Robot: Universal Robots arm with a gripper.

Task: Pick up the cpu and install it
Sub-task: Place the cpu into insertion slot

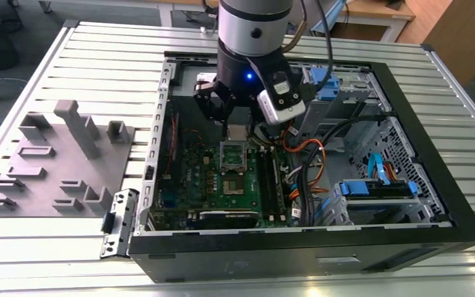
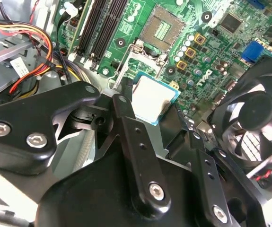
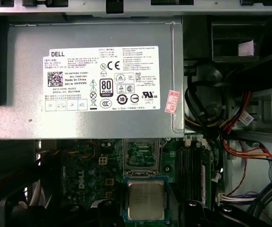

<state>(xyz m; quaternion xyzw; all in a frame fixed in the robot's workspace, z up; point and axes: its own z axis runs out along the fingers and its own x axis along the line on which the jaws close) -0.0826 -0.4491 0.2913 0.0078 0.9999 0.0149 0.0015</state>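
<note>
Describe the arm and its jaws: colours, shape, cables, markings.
The arm is a silver-grey cylinder above a black wrist joint with a small blue light. A white-and-black camera is mounted on its side, and black cables hang alongside. The gripper is matte black: flat linkage bars with silver screw heads, ending in slim black jaws.
</note>
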